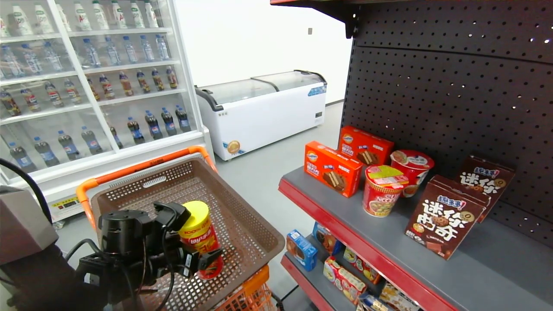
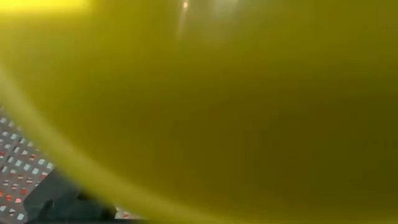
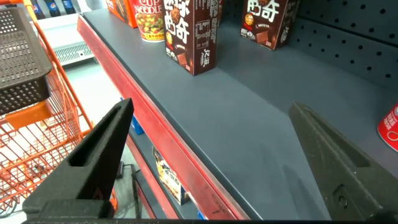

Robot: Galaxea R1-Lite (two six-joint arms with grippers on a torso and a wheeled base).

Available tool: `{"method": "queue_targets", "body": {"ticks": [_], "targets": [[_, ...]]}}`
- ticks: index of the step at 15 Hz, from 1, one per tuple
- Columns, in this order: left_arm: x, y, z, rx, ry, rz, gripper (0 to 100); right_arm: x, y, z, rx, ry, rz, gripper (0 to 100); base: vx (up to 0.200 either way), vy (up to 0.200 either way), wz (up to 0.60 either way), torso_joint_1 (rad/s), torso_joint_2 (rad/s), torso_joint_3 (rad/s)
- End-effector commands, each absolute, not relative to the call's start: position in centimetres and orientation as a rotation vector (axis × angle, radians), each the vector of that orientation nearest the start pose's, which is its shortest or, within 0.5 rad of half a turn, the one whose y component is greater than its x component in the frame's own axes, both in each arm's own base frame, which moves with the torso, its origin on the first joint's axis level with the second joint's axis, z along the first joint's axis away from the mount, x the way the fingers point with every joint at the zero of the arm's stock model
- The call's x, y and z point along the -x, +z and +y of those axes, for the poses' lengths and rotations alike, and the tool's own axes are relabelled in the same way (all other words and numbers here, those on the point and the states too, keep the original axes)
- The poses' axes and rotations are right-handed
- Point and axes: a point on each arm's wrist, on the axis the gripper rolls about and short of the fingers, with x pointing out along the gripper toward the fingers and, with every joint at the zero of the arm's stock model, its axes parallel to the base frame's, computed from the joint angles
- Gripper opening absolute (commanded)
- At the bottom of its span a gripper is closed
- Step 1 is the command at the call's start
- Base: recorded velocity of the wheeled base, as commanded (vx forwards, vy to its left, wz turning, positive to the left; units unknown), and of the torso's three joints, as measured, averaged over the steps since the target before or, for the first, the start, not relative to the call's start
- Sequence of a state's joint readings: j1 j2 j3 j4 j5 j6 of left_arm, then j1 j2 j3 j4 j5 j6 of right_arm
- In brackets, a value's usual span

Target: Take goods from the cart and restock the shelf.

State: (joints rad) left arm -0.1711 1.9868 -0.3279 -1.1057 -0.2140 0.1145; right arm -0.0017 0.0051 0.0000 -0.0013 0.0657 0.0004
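Observation:
A red chips can with a yellow lid stands upright inside the brown cart basket. My left gripper is open around the can, one finger on each side. Whether the can rests on the basket floor I cannot tell. In the left wrist view the yellow lid sits right against the camera, with basket mesh beside it. My right gripper is open and holds nothing, hanging above the grey shelf board near its red front edge. The same shelf lies to the right of the cart.
On the shelf stand orange biscuit boxes, cup noodles and brown cookie boxes; the board in front of them is bare. A lower shelf holds more goods. A drinks fridge and a chest freezer stand behind the cart.

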Motion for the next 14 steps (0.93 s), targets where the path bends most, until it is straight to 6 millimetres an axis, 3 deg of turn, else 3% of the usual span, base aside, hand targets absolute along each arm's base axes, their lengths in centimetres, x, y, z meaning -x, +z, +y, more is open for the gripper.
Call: {"method": "queue_targets", "body": {"ticks": [1, 7, 11, 14], "targets": [[-26.5, 3.7, -5.1, -0.097, -0.409, 0.544, 0, 2.2, 7.6, 0.2, 0.0, 0.064, 0.005, 100, 0.0, 0.0, 0.0, 0.0, 0.0, 0.0], [-27.4, 4.7, -5.1, -0.102, -0.4, 0.491, 0, 2.2, 7.6, 0.2, 0.0, 0.064, 0.005, 100, 0.0, 0.0, 0.0, 0.0, 0.0, 0.0], [-26.4, 9.9, -4.8, -0.101, -0.355, 0.32, 0, 2.2, 7.6, 0.2, 0.0, 0.064, 0.005, 100, 0.0, 0.0, 0.0, 0.0, 0.0, 0.0], [-23.8, 13.5, -4.3, -0.084, -0.334, 0.285, 0, 2.2, 7.6, 0.2, 0.0, 0.064, 0.005, 100, 0.0, 0.0, 0.0, 0.0, 0.0, 0.0]]}}
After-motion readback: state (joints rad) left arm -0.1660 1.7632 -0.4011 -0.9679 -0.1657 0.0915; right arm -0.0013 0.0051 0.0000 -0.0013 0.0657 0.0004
